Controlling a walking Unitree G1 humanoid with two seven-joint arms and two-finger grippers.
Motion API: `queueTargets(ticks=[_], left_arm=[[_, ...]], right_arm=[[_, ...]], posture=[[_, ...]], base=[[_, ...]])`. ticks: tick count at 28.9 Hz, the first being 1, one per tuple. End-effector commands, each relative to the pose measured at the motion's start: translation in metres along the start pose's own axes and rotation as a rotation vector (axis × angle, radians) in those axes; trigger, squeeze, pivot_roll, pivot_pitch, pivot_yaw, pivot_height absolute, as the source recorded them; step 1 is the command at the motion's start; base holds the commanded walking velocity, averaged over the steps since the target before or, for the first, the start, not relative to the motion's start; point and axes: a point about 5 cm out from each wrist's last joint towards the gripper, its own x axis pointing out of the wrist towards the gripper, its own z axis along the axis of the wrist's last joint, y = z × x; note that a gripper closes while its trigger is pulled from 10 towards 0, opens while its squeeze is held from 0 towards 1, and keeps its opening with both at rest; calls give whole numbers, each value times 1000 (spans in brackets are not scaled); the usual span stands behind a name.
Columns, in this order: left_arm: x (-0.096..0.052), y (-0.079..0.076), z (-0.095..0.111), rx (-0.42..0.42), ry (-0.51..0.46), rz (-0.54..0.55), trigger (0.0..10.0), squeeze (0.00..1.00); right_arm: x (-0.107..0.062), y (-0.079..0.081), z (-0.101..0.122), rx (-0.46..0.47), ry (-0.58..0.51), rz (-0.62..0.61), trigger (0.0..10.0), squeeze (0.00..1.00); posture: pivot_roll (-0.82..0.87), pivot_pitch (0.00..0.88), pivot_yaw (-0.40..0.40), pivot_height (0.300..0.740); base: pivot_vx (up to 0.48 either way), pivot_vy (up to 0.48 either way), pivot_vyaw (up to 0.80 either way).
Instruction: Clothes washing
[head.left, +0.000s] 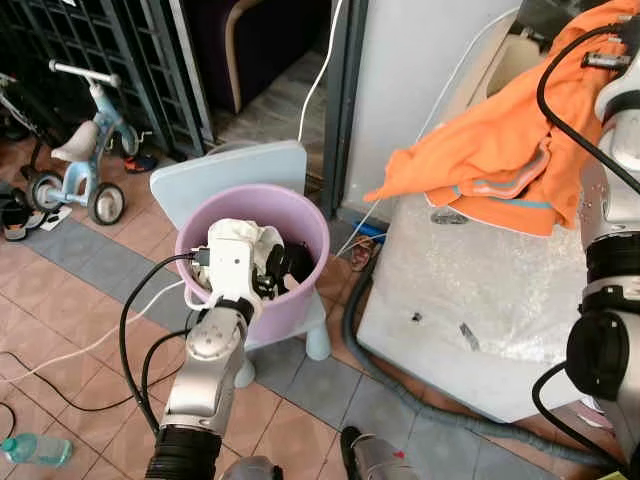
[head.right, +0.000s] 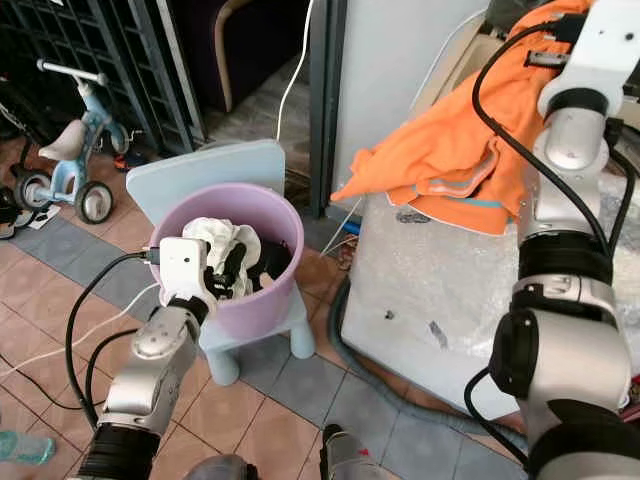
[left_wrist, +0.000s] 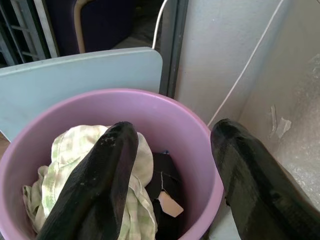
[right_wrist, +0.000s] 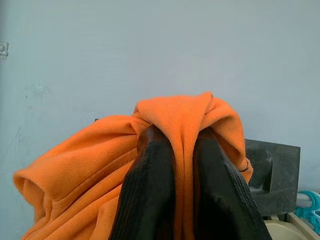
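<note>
We hold our left tool (left_wrist: 170, 170) spread wide over the round lilac plastic bucket (head.left: 300, 225) of white and dark laundry (head.left: 250, 245). Farther off, our raised right tool (right_wrist: 182, 180) pinches the orange knit garment (head.left: 500, 150), draped over the washer's plastic-wrapped top (head.left: 480, 300).

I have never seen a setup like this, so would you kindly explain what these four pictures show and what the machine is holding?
This is a walking humanoid robot with two silver arms, each ending in a pincer of two long black fingers. The two wide pictures come from cameras in its head, looking down. The two close pictures come from cameras on its wrists, looking along the fingers.

The left pincer is open over a purple bucket that stands on a small light-blue chair and holds a pale checked cloth and dark clothes. The right pincer is shut on an orange garment, whose lower part drapes onto the white washing machine. A child's tricycle stands behind, on the tiled floor.
</note>
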Motion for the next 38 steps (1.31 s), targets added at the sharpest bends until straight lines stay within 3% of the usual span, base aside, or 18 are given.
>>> queueTargets(ticks=[1,10,13,19,25,28,33,38], left_arm=[[2,-1,3,0,-13,-3,10000,0],[0,-2,2,3,-14,-16,10000,0],[2,-5,7,-31,-36,-26,10000,0],[3,-7,7,-46,-14,-21,10000,0],[1,-6,3,-41,-7,-15,10000,0],[0,-5,5,-31,-18,-7,10000,0],[-1,-4,4,-37,-12,6,10000,0],[-3,-4,1,-29,-1,1,10000,0]], right_arm=[[5,-5,9,31,-35,-14,10000,0],[-1,-7,-4,22,-7,-11,10000,0],[2,-10,-4,4,3,-14,10000,0],[9,-11,-11,-21,97,5,10000,0],[33,1,30,-62,8,113,10000,0],[36,6,38,-40,2,136,10000,0],[34,11,34,-42,6,167,10000,0],[18,21,7,-60,39,232,10000,0]], posture=[[-41,49,15,740],[-44,53,21,740],[-42,67,20,740],[-38,55,19,740],[-37,63,11,740],[-34,54,5,740],[-34,61,3,740],[-42,66,11,740]], base=[[277,0,-800],[226,0,-800],[320,0,-800],[0,0,0],[0,0,0],[0,0,0],[0,-55,0],[0,-376,0]])
